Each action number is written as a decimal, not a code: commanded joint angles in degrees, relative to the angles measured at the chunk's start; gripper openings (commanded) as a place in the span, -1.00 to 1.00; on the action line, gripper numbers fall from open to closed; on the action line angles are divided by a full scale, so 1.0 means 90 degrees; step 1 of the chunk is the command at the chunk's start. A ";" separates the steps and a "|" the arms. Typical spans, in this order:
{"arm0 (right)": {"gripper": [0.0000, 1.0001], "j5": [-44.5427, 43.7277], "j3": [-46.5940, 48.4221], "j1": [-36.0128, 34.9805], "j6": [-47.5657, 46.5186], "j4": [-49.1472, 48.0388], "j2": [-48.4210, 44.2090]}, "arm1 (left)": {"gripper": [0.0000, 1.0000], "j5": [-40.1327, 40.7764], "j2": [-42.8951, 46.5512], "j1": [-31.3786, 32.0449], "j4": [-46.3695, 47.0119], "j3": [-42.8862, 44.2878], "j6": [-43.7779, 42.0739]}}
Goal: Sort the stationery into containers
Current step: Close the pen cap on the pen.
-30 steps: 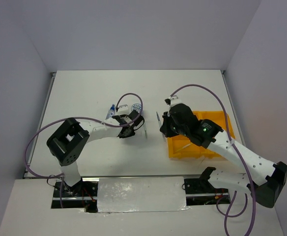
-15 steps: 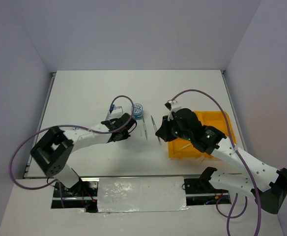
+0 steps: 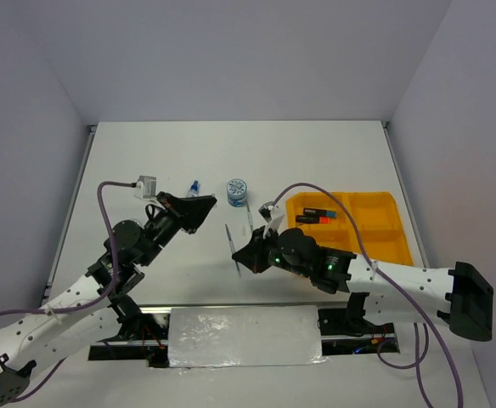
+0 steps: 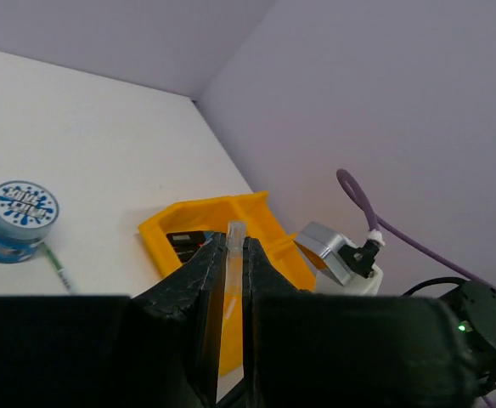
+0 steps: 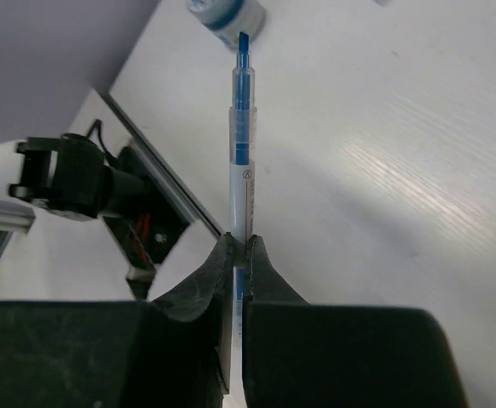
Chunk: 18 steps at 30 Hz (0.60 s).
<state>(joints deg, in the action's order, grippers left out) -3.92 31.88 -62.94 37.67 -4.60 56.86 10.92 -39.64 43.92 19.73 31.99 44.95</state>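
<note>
Close by tray (image 3: 374,228), right pincer (image 3: 241,253) with pen (image 5: 243,178)

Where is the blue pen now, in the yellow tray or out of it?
Out. The right gripper is shut on the blue pen, holding it over the table, left of the tray.

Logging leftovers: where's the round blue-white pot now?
Top view, centre: the pot stands on the table, left of the orange tray, right of the blue-capped bottle.
</note>
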 commanded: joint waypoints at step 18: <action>-1.00 -0.1927 0.1185 -0.1307 -0.0113 -0.0963 0.0489 | -1.00 -0.0783 0.0557 0.0022 0.1480 -0.0439 -0.0287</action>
<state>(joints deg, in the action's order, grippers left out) -20.23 39.99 -73.36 38.35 -10.61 61.04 4.95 -34.54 43.99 28.80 26.94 44.27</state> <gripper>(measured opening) 0.044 0.214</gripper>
